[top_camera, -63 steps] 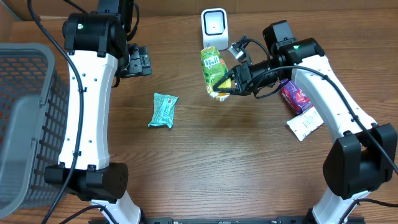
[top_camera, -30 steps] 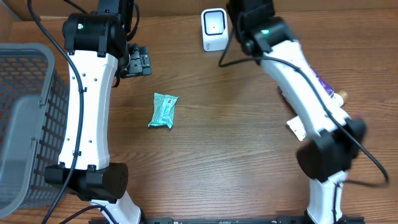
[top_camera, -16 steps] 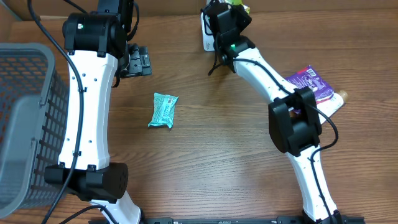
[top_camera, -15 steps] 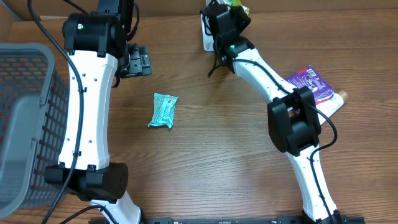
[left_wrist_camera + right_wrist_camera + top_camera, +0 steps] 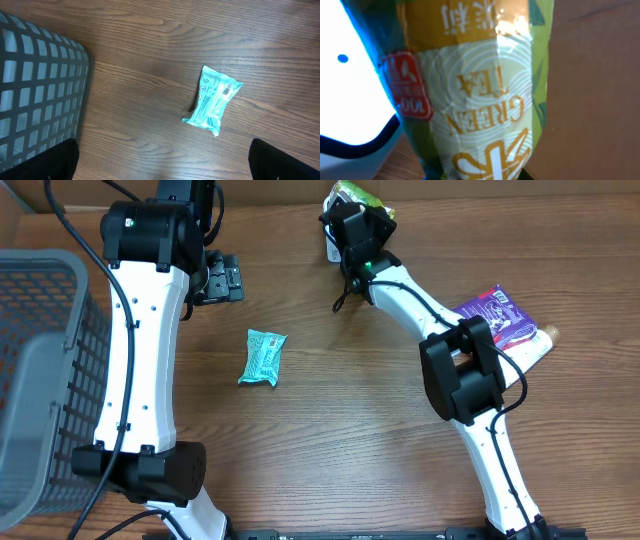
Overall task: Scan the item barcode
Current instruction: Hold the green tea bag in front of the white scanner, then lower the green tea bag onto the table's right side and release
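green tea pouch [image 5: 480, 100] clamped in right gripper [image 5: 354, 214]; just beside scanner [image 5: 350, 100]

I have my left arm [image 5: 140, 350] standing tall on the left side, wrist bent over toward the table. The left gripper [image 5: 222, 280] hangs with its jaws spread wide, and in the wrist view its fingertips [image 5: 280, 160] sit at the two bottom corners. My right arm [image 5: 405, 285] reaches far forward and leftward, with the right gripper [image 5: 352, 220] pinched narrow on the green tea packet [image 5: 480, 100].
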Robot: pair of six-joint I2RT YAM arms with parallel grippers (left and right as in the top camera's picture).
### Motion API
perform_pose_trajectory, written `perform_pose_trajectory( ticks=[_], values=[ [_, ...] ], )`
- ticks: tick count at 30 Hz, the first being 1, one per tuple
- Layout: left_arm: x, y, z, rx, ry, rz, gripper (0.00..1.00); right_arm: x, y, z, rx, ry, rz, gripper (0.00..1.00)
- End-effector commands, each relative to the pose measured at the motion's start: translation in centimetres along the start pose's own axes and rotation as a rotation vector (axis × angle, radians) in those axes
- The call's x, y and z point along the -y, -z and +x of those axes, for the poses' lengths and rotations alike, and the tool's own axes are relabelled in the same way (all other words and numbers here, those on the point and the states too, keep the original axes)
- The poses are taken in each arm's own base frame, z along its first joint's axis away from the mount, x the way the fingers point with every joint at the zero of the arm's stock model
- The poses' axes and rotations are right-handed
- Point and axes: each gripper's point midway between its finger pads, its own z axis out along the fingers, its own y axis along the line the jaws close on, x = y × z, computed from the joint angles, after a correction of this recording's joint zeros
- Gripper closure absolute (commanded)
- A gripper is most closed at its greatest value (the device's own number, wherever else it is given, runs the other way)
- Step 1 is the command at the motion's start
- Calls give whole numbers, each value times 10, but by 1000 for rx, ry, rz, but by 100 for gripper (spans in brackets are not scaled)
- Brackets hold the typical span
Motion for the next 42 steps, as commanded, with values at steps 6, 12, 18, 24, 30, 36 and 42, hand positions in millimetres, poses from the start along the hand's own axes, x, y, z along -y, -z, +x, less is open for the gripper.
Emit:
perform_pose_trajectory(
  ticks=[6, 12, 18, 24, 30, 36, 42],
  values=[
    [0, -4, 0, -8, 14, -9, 1, 26, 13, -14, 11, -58, 73, 96],
    [0, -4, 0, -8, 14, -9, 1, 25, 18, -16, 6, -55, 83, 96],
    [0, -4, 0, -8, 14, -9, 0, 47, 44, -30, 28, -128, 67, 96],
    [0, -4, 0, -8, 14, -9, 0, 80, 109, -48, 92, -302, -126, 96],
    [0, -4, 0, -8, 14, -9, 1, 87, 191, -52, 97, -634, -515, 96],
    [0, -4, 0, -8, 14, -9, 0, 89, 232, 0, -193, -945, -734, 96],
    [0, -4, 0, -8, 14, -9, 0, 61, 211, 91, -653, -1138, -631, 96]
  ],
)
